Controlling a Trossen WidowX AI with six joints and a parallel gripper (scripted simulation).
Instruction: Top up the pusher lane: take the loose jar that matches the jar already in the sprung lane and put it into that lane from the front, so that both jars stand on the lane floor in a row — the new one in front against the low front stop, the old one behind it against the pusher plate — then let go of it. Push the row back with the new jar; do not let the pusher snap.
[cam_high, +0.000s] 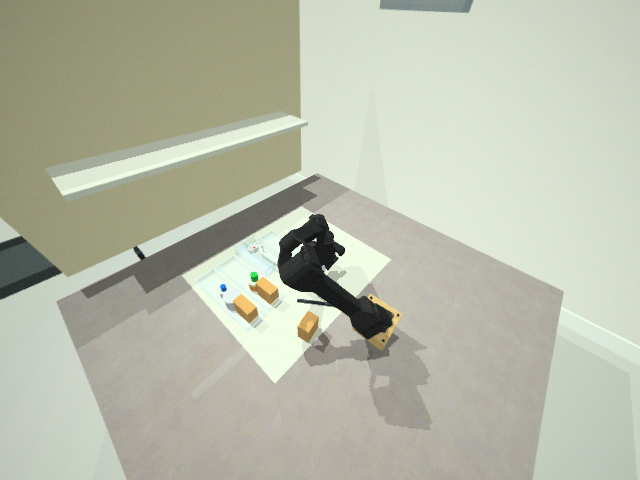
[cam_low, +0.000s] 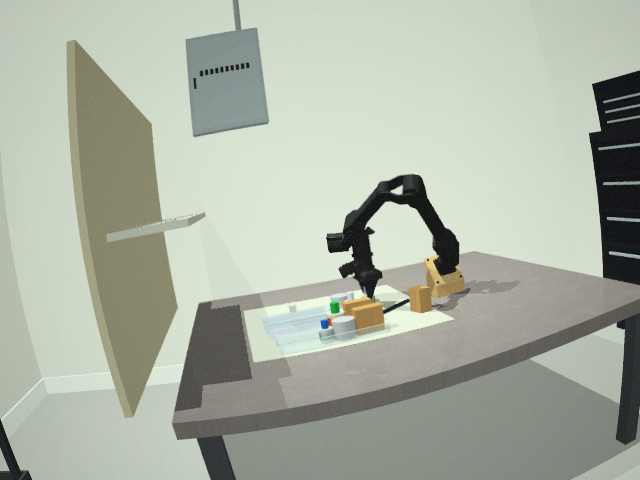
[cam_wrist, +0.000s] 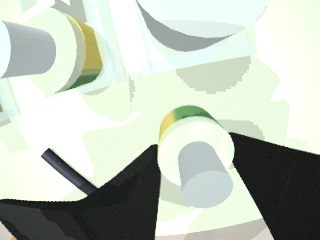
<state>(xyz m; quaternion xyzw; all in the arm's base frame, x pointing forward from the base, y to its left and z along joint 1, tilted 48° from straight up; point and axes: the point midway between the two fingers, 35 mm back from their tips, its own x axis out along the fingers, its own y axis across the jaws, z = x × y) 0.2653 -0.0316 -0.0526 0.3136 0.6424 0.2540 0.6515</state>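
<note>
In the wrist view my gripper has its two black fingers against both sides of a loose jar. The jar is pale, with a grey cap and a green-yellow band, and it stands on the pale mat. A jar of the same look stands in a clear lane at the upper left. In the exterior view the gripper points down just behind the tan blocks. In the top view the arm hides the fingers.
Clear lanes hold a green-capped jar, a blue-capped jar and tan blocks. A loose tan block and a thin black rod lie near the arm's base.
</note>
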